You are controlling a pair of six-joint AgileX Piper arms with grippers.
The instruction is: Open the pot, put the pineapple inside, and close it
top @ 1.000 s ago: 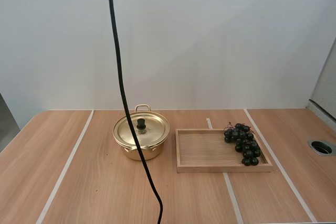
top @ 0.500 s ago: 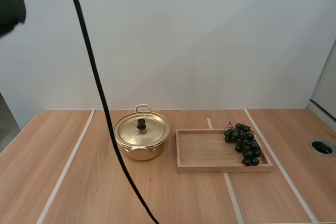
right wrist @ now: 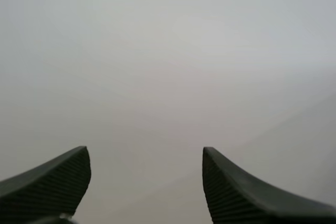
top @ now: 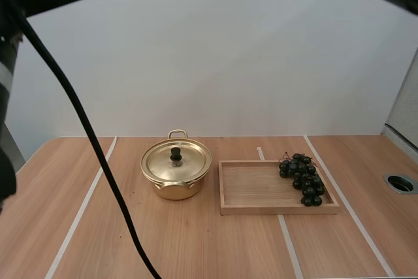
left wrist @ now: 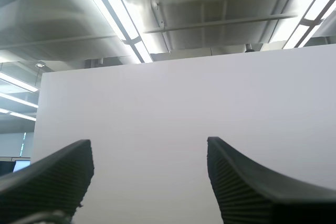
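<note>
A gold pot [top: 176,173] stands on the wooden table, its lid [top: 176,160] with a black knob in place. To its right, a bunch of dark grapes [top: 303,178] lies at the right end of a wooden tray [top: 251,187]. No pineapple shows. My left gripper [left wrist: 149,169] is open, its two ribbed fingers apart with nothing between them, facing a white wall. My right gripper [right wrist: 146,174] is likewise open and empty before the wall. Parts of both arms show high up in the high view, far above the table.
White tape lines [top: 81,208] run front to back across the table. A round hole [top: 400,183] sits in the table near the right edge. Bare wood lies in front of the pot and the tray.
Both arms have come down into the top of the high view, the left one at the upper left and the right one at the upper right. Pot, tray and grapes have not moved.
</note>
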